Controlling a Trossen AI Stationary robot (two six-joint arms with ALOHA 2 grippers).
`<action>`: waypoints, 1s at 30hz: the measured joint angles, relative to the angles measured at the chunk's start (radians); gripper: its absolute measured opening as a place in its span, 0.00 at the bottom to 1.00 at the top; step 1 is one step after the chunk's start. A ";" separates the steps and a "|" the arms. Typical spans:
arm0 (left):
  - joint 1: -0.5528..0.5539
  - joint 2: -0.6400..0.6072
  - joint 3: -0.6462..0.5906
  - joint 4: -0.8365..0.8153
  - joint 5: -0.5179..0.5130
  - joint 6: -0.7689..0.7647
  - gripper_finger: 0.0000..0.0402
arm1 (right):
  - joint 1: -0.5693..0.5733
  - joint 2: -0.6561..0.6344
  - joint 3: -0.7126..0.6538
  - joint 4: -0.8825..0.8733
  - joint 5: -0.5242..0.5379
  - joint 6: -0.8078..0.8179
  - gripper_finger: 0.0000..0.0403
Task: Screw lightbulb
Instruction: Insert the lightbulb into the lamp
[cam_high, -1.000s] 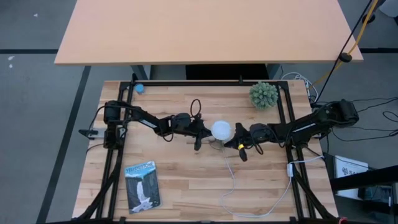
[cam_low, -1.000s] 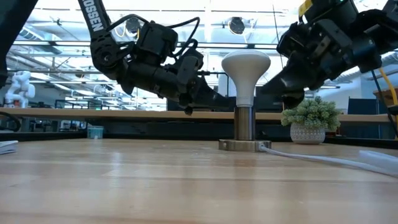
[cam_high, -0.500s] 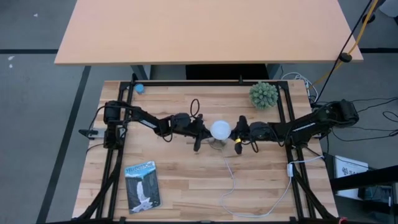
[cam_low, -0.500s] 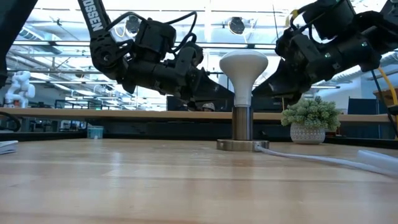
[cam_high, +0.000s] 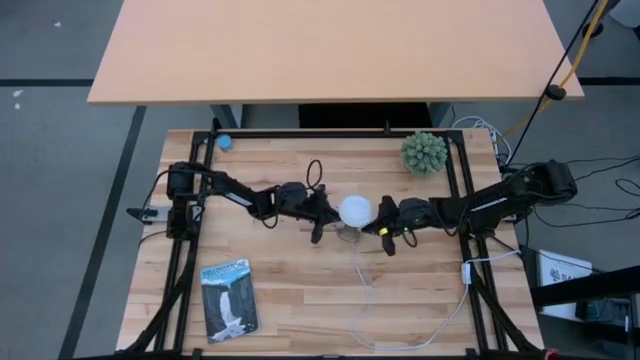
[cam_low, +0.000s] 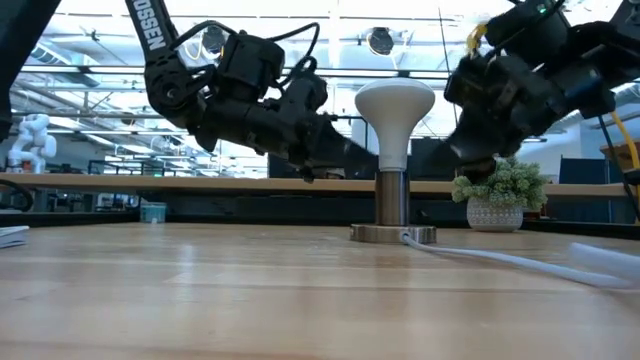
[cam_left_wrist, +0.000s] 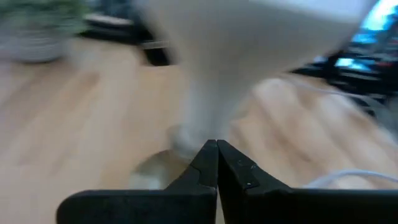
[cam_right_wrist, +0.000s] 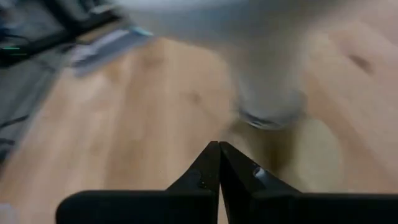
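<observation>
So the lightbulb (cam_high: 356, 209) is standing upright in the socket (cam_low: 392, 200) pretty much dead centre of the wooden table (cam_high: 300, 290), dome up, with its pale neck going down into a dark metal cylinder on a round base disc (cam_low: 392, 234). A white cord (cam_high: 366, 300) runs off the base toward 6 o'clock and loops round toward 4. Both arms are crowded right up against the bulb: the left gripper (cam_high: 319, 221) sits at 9 o'clock of it, just beside it, and the right gripper (cam_high: 384, 230) is at 3 o'clock, also just beside it. Both wrist views show the 2 dark fingers pressed flat together with no gap, so each gripper is fully closed and has nothing between its fingers, and the closed tips point at the bulb's neck. From the low view both grippers hang at about neck height, off the table, 1 on each side; I can't tell from that angle if either tip actually touches the bulb. Other stuff on the table: a green spiky plant (cam_high: 424, 152) in a little pot at about 1 o'clock from the bulb, a small blue cup (cam_high: 225, 142) way out at 10 o'clock near the far edge, and a booklet (cam_high: 229, 298) at roughly 8 o'clock, well apart from everything.
</observation>
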 joint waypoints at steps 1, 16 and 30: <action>-0.001 0.000 0.000 0.015 0.035 0.000 0.00 | 0.000 0.000 0.000 -0.016 0.039 0.008 0.00; 0.004 0.000 0.000 0.027 -0.083 0.000 0.00 | 0.006 0.001 0.000 0.134 -0.018 -0.039 0.00; -0.006 0.001 0.000 0.044 0.049 -0.026 0.00 | 0.020 0.000 0.001 -0.017 0.082 0.022 0.00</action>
